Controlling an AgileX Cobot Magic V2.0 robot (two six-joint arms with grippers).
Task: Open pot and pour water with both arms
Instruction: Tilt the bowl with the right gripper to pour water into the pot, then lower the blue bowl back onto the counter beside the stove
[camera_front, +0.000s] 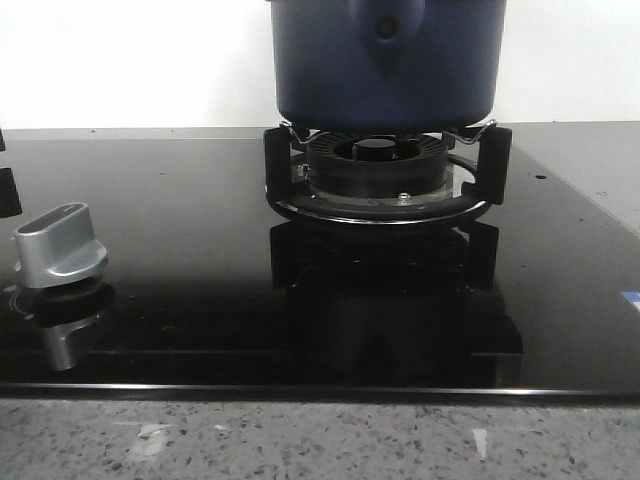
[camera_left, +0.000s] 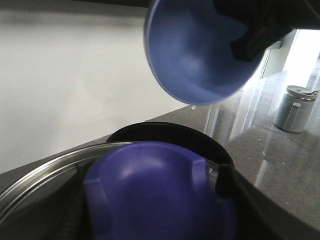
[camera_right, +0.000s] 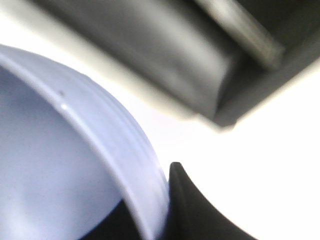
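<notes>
Starting from the speckled counter edge: across the black glass hob, past a silver dial at the near left, up to the burner at mid-hob. Resting square on its trivet, the pot, navy, straight-sided, bracket with rivet facing forward, top cut off by the front view.

Seen from the left wrist: left claw closed around the blue lid knob, a dark finger on either side and apparently touching it. Below, the steel-rimmed glass lid; hard to say whether seated or already tipped off the pot. Above and beyond, the bowl, tilted mouth-down toward the pot, pinched at its rim by the right claw. Farther right on the counter, a grey shaker.

Likely handling: pot heavy and rigid, best left on the trivet. Lid breakable and slick at the rim, so taken by the knob only, lifted straight and carried well aside. Bowl light, stiff, smooth plastic by the look; held by a thin rim, liable to swing or slip if tipped fast.
</notes>
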